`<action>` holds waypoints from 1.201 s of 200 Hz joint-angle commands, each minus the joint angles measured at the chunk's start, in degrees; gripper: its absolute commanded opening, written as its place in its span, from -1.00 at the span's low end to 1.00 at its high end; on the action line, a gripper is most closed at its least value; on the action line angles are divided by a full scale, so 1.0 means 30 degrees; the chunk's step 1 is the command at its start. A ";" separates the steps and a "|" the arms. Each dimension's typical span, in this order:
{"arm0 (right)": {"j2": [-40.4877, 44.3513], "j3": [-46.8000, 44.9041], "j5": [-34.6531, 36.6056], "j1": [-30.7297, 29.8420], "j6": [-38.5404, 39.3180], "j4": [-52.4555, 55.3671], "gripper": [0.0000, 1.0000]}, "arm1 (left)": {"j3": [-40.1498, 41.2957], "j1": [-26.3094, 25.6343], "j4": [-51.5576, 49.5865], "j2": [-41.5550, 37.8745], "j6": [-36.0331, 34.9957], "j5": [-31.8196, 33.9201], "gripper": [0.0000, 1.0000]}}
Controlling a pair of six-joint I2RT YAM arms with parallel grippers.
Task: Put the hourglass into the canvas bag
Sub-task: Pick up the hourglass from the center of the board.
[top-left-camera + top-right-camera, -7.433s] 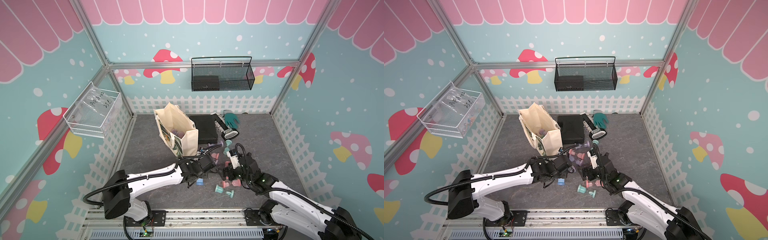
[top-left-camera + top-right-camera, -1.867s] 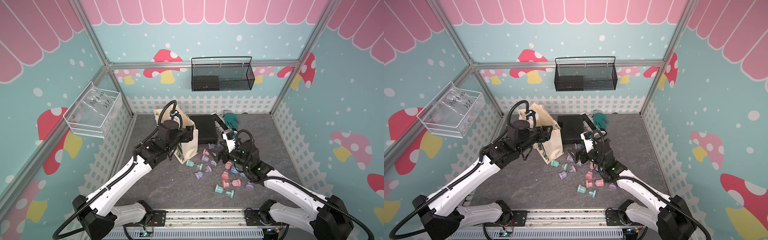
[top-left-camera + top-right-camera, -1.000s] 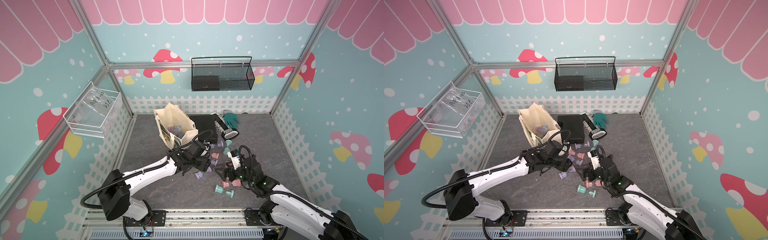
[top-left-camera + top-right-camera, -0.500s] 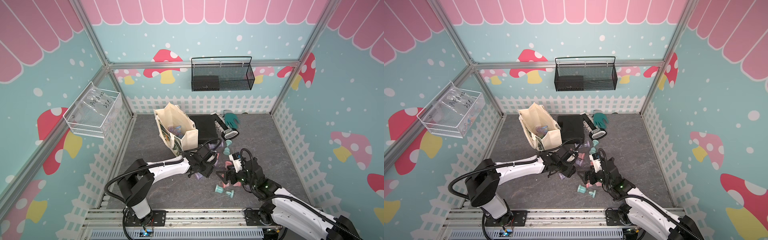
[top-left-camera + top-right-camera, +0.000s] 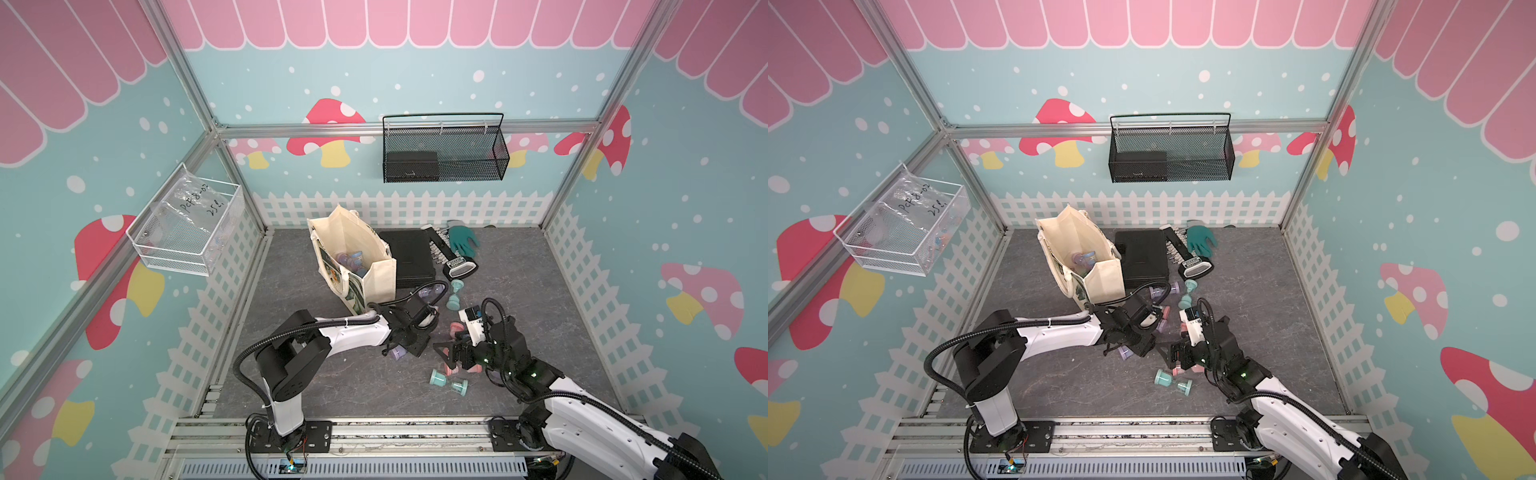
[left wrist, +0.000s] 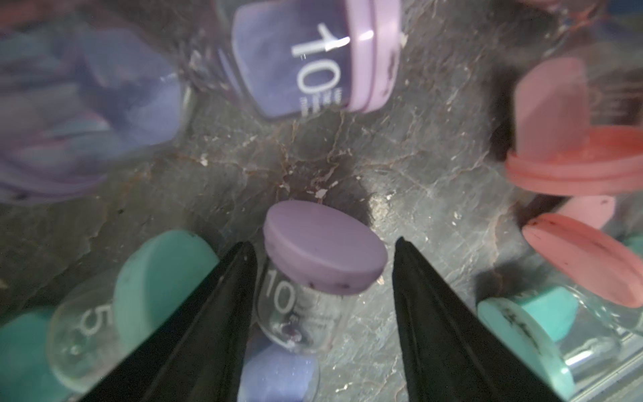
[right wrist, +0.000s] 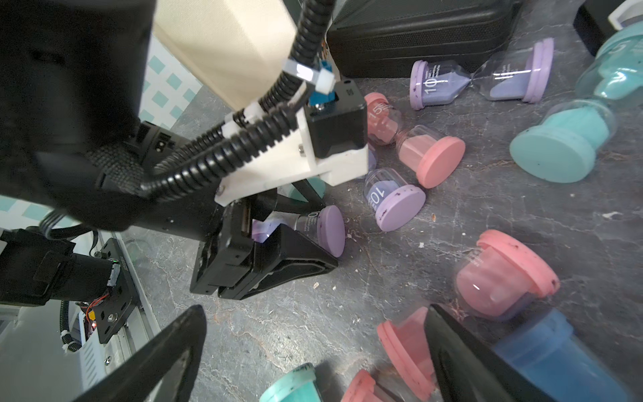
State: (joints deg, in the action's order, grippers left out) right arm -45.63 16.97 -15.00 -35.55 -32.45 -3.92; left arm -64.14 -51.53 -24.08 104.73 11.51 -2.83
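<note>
A purple-capped hourglass (image 6: pixel 323 247) marked 10 lies on the grey floor (image 5: pixel 332 374) between the fingers of my left gripper (image 6: pixel 322 247). One finger touches its glass and the other stands a little off it, so the jaws are open around it. Both top views show that hourglass (image 5: pixel 398 353) (image 5: pixel 1124 353) under the left gripper (image 5: pixel 409 348) (image 5: pixel 1137 347). The cream canvas bag (image 5: pixel 376 278) (image 5: pixel 1106 282) stands upright and open behind, with several hourglasses inside. My right gripper (image 7: pixel 315 309) (image 5: pixel 453 357) hangs wide open over the floor, with pink hourglasses (image 7: pixel 504 278) beside it.
Loose hourglasses lie around: teal (image 5: pixel 449 382), pink (image 5: pixel 455 330), purple (image 7: pixel 476 80). A flat black case (image 5: pixel 411 257), a green glove (image 5: pixel 463 241) and a black tool (image 5: pixel 459 268) sit at the back. A wire basket (image 5: pixel 444 153) and a clear bin (image 5: pixel 187 228) hang on the walls.
My left arm has come down from the bag to the hourglasses on the floor, and its jaws are now wider open, closing around the purple one. The right gripper has shifted slightly and stays open.
</note>
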 commanded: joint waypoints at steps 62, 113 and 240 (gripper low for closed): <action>-0.0407 -0.0117 0.0343 0.0077 0.0063 -0.0200 0.99 | -0.0070 -0.0196 0.1060 0.0977 -0.0408 -0.0081 0.13; -0.0414 -0.0067 0.0355 0.0074 0.0151 -0.0185 0.99 | 0.0204 -0.0314 0.1072 0.0816 -0.0386 0.0337 0.02; -0.0326 0.0297 0.0808 0.0073 0.0561 -0.0333 0.99 | 0.1021 -0.0519 0.1331 -0.1512 0.0598 0.0780 -0.16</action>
State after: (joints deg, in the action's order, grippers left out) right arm -46.96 16.97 -13.69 -35.55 -31.68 -4.05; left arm -61.87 -52.49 -20.91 103.74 12.43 -1.52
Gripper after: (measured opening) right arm 0.996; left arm 0.460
